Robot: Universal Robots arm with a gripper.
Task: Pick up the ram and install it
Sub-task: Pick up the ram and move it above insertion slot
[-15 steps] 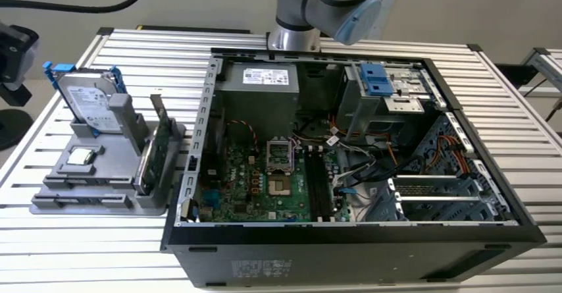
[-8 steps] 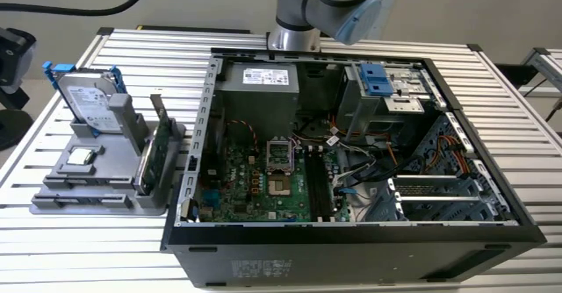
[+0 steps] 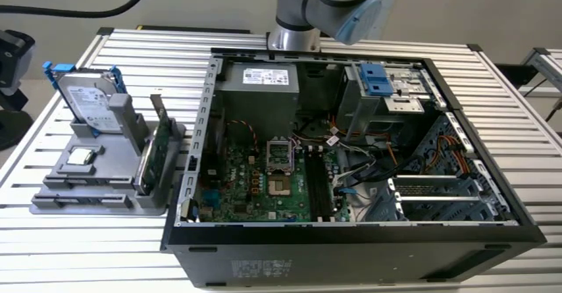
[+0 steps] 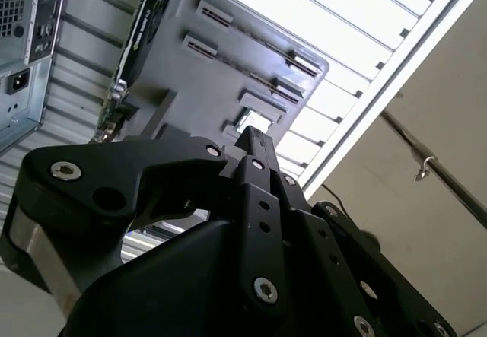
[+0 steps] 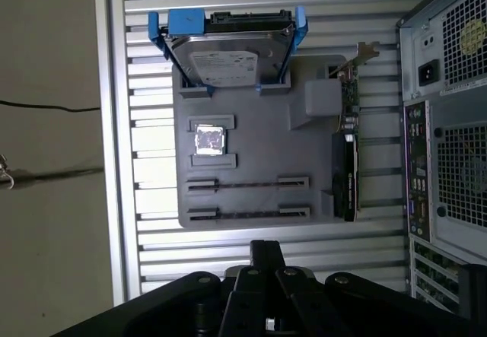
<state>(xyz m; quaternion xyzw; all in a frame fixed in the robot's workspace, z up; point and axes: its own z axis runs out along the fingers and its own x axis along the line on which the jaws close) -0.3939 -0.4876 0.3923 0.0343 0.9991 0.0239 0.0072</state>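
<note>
Dark ram (image 3: 318, 186), perhaps slotted, lengthwise left-to-right.

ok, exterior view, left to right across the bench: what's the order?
hard drive → expansion card → motherboard → blue drive-bay bracket. Left out: the grey holder tray, which spans under the first two.

The black gripper (image 4: 256, 148) sits in front — beyond it, a grey holder tray (image 4: 228, 71) lies on the slatted table (image 4: 358, 36). 1 expansion card (image 4: 143, 21) stands at its edge.
</note>
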